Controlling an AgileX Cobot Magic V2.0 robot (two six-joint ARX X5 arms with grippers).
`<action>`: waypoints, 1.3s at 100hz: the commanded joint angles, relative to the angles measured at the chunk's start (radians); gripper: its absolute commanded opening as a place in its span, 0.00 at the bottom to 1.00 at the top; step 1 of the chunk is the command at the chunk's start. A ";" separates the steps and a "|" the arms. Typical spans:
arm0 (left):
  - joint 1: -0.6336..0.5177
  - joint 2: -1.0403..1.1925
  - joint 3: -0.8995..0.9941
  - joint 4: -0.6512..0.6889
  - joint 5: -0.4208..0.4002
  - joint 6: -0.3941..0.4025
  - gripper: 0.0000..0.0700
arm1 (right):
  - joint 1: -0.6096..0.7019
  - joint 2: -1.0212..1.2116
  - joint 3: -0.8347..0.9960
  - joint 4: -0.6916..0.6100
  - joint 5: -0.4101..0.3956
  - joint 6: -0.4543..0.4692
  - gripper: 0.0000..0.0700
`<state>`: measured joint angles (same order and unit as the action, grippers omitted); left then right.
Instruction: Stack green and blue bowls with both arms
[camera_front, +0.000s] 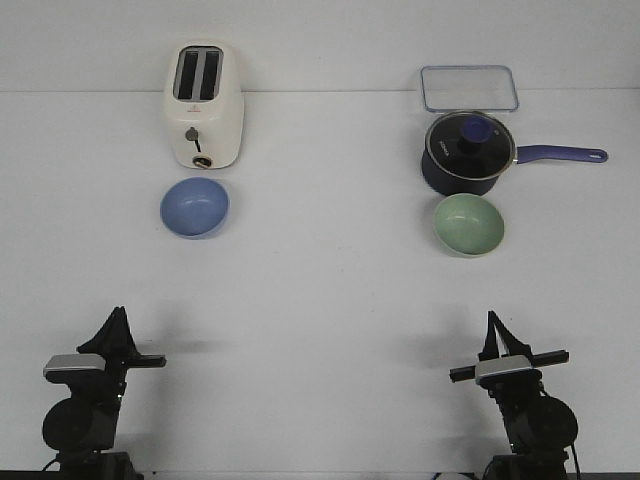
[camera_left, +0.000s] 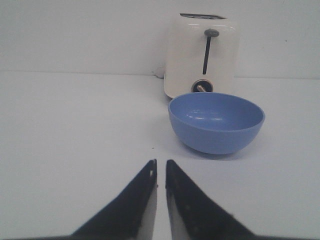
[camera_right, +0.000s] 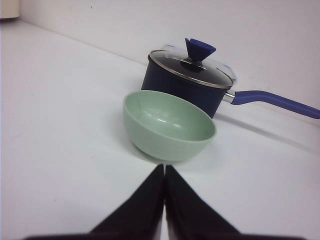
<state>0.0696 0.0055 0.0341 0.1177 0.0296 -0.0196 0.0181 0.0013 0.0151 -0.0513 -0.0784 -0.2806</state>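
The blue bowl (camera_front: 195, 207) sits upright on the white table at the left, just in front of a toaster; it also shows in the left wrist view (camera_left: 216, 122). The green bowl (camera_front: 469, 223) sits upright at the right, just in front of a saucepan, and shows in the right wrist view (camera_right: 169, 125). My left gripper (camera_front: 118, 312) (camera_left: 161, 161) rests near the table's front edge, well short of the blue bowl, fingers nearly together and empty. My right gripper (camera_front: 491, 318) (camera_right: 164, 166) is shut and empty, short of the green bowl.
A cream toaster (camera_front: 203, 105) stands right behind the blue bowl. A dark navy saucepan (camera_front: 468, 152) with a glass lid and a long handle pointing right stands behind the green bowl. A clear lidded container (camera_front: 469, 88) lies behind the pan.
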 joint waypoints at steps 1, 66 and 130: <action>0.001 -0.001 -0.020 0.011 0.003 0.006 0.02 | 0.000 0.000 -0.002 0.012 0.000 0.002 0.00; 0.001 -0.001 -0.020 0.011 0.003 0.006 0.02 | 0.000 0.000 -0.002 0.013 0.000 0.002 0.00; 0.001 -0.001 -0.020 0.011 0.003 0.006 0.02 | -0.003 0.090 0.188 -0.106 0.177 0.613 0.00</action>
<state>0.0696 0.0055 0.0341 0.1181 0.0296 -0.0196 0.0177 0.0471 0.1326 -0.1299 0.0895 0.2581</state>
